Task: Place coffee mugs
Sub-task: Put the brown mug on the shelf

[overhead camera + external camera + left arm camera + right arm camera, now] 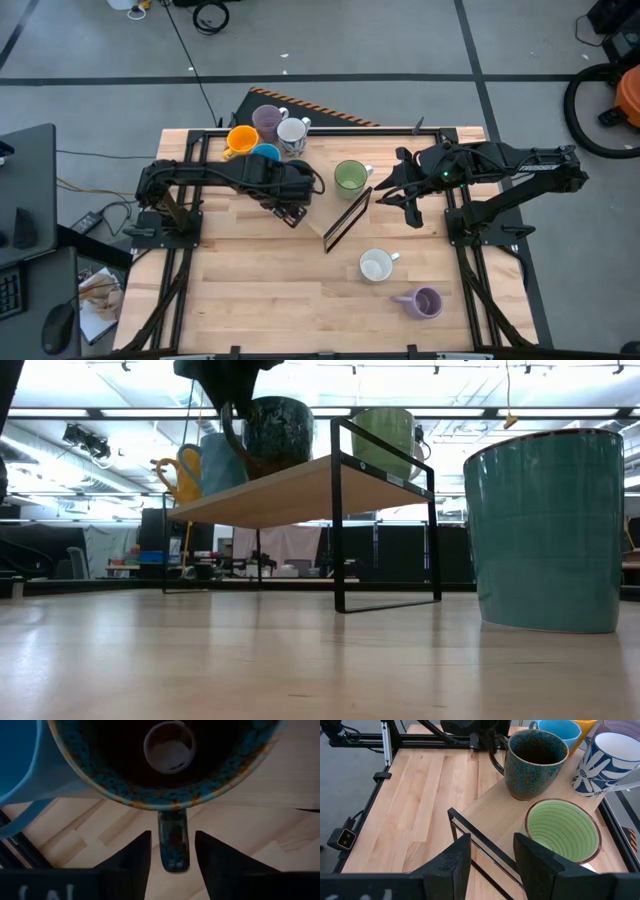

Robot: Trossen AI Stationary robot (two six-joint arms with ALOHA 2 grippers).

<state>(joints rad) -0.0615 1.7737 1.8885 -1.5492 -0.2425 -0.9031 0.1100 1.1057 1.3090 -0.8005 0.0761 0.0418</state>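
Observation:
A dark blue-speckled coffee mug point(535, 765) stands upright by its base on the wooden shelf point(490, 805), next to the light blue mug point(560, 732), the white patterned mug point(607, 762) and the green mug point(562, 830). My left gripper point(172, 837) points down over the shelf, open. Its fingers stand on either side of the dark mug's handle point(173, 845), a thin gap showing on each side. The orange mug point(241, 139) and a lavender mug point(266, 120) stand at the shelf's far end. My right gripper point(385, 190) waits open, right of the shelf.
A white mug point(376, 265) and a second lavender mug point(425, 302) stand on the tabletop near the right front. A teal-looking cup point(545, 530) looms close to the low camera. The shelf's black frame point(347, 220) slants across the table's middle. Bare wood lies at front left.

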